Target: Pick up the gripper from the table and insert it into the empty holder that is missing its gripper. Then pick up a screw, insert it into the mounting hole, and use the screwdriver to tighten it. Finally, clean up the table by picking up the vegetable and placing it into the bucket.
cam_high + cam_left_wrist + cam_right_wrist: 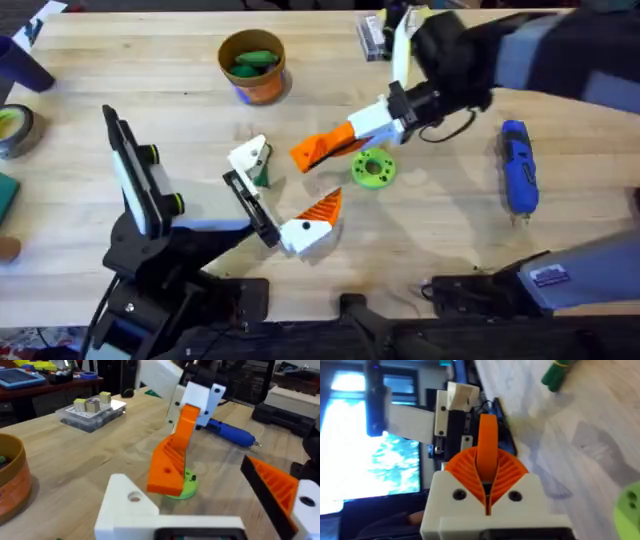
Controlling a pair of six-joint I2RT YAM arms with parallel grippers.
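Note:
My right gripper point(408, 103) is shut on the tip of the gripper point(335, 143), a long orange tapered finger that slants down toward the white holder. In the left wrist view the gripper point(175, 455) hangs base-down just beyond the holder point(131, 505). The white holder point(250, 156) sits on my left gripper point(287, 190), which stands open, with its orange ribbed wedge point(318, 218) on the other side. The small dark green vegetable point(262, 178) lies beside the holder. The blue screwdriver point(518, 168) lies at the right. The orange bucket point(252, 66) stands at the back.
Green pieces lie inside the bucket. A clear parts box point(92, 410) sits at the table's far edge. A tape roll point(15, 130) and a dark blue cylinder point(22, 62) stand at the left edge. Bare wood lies between the lime ring and the screwdriver.

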